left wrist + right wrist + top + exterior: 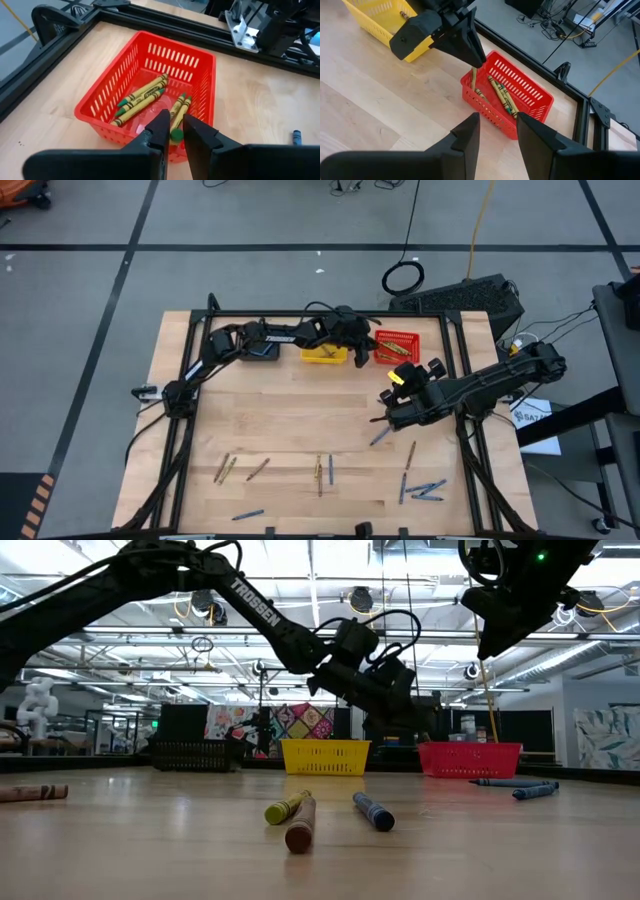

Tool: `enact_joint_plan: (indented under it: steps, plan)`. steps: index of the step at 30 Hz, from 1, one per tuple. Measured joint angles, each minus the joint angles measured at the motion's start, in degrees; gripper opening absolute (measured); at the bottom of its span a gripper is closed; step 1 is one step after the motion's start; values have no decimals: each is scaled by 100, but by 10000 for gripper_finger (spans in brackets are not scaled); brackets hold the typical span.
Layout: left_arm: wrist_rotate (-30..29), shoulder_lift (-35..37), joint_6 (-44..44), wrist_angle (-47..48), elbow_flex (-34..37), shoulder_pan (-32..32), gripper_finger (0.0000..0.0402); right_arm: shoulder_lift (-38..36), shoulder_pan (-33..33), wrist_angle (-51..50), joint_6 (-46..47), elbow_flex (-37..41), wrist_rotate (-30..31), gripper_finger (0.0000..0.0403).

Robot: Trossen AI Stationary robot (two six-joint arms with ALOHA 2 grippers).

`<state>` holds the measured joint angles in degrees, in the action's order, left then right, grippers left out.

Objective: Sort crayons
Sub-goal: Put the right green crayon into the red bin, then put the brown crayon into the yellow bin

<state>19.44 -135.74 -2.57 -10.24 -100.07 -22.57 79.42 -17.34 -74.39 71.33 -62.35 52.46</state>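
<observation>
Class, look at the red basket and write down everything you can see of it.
The red basket is a small rectangular tray of what looks like plastic, with slotted mesh walls. It stands upright on the wooden table near the far edge, beside the yellow basket. Several olive-yellow crayons lie inside. The left gripper hovers over it, a crayon between its fingers.

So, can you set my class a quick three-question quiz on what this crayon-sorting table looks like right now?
1. Which basket is the left end effector over? A yellow, B red, C black.
2. True or false: the right end effector is gripping a blue crayon.
3. Fill in: the crayons lying in the red basket are ___ in colour.

Key: 1 B; 2 false, it is open and empty; 3 olive-yellow.
</observation>
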Motion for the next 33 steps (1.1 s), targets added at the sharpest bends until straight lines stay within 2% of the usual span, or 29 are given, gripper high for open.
enact_joint_plan:
  steps: [12,16,24,29,33]
  plan:
    - [39,2,-15,-80,0,25,56,0,0,-2,-2,0,-1,116]
    - [-117,2,-9,-122,0,51,56,0,0,-1,-35,0,-3,116]
    - [-163,2,-7,-43,-335,48,56,0,1,-4,-68,0,21,116]
    - [-251,37,265,902,-718,48,57,0,2,-5,-113,0,27,116]
    - [-600,37,740,1914,-899,48,57,0,1,-4,-155,0,34,116]
